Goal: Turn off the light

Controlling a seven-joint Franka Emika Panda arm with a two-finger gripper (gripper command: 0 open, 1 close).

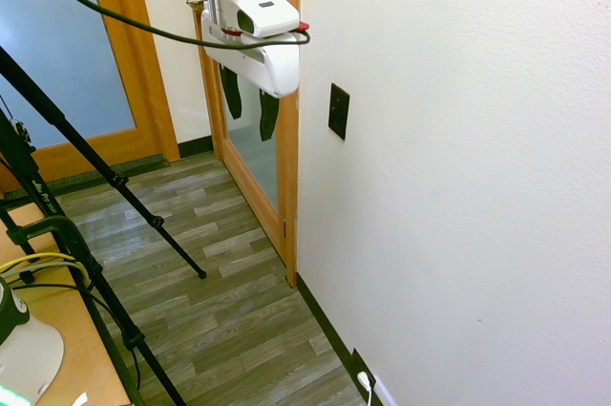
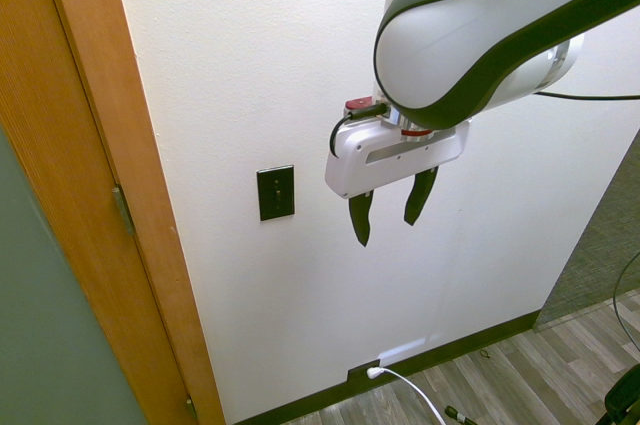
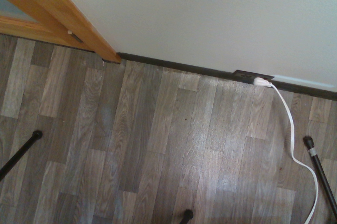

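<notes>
On white wall (image 2: 230, 65), beside wooden door frame (image 2: 110, 195): light switch (image 2: 275, 193), small black upright plate, long axis vertical. Gripper (image 2: 389, 208) hangs fingers-down, open, empty, clear of wall. In second exterior view switch lies left of your fingertips, near same height, well apart. You need forward travel to wall, with little sideways shift, then push into wall.

Bare white wall (image 2: 300, 65) surrounds the black switch plate (image 2: 275, 193) on all sides, so access to it is open. The gripper (image 2: 389, 213), fingers apart and pointing down, hangs in front of the plate, clear of the wall. The wooden door frame (image 2: 110, 195) bounds the free stretch on one side. Below, a white plug (image 2: 374, 372) sits at the baseboard, well apart.
</notes>
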